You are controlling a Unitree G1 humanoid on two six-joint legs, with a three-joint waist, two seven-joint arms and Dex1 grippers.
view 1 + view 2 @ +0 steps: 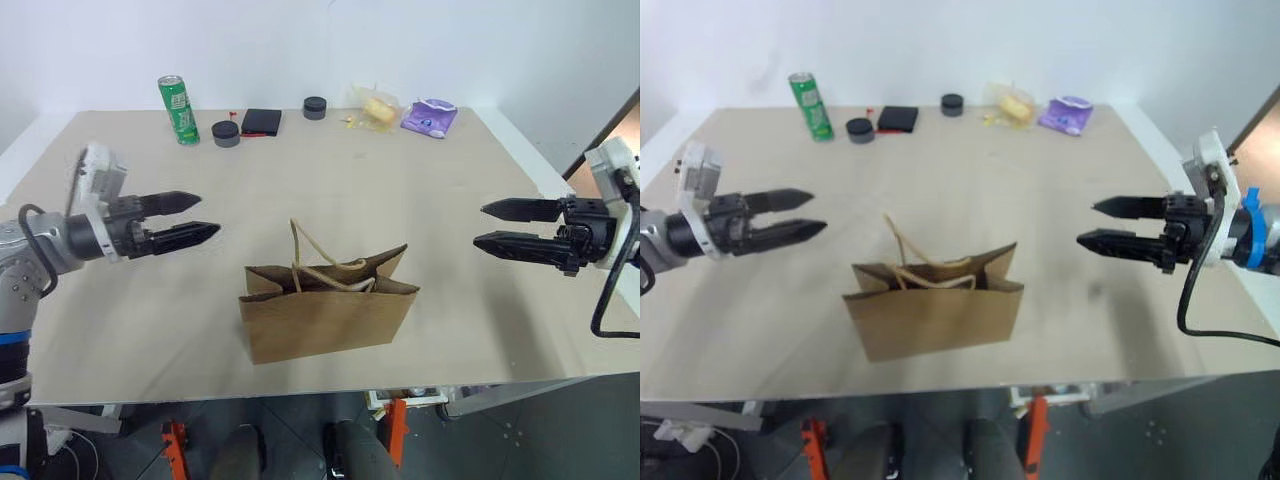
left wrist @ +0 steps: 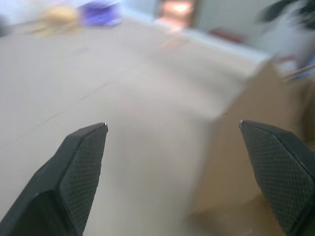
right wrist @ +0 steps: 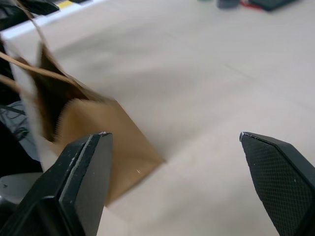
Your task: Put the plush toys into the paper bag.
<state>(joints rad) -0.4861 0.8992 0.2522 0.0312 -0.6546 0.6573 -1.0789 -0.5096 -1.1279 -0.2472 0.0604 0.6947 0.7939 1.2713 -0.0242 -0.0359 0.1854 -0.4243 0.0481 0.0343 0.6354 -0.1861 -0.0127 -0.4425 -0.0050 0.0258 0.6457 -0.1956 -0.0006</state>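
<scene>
Flanking one paper bag [image 1: 327, 318], two grippers, left [image 1: 208, 220] and right [image 1: 484, 226], fingers apart, empty.

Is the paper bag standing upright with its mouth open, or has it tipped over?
Upright and open: the paper bag stands on its base on the table, mouth spread, handles up. Contents cannot be seen.

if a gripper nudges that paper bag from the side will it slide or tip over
The bag would probably tip or slide easily: it stands upright on a narrow base near the table edge. Its thin paper walls would likely buckle rather than push back. The loose cord handles look floppy and poor to grab.
</scene>
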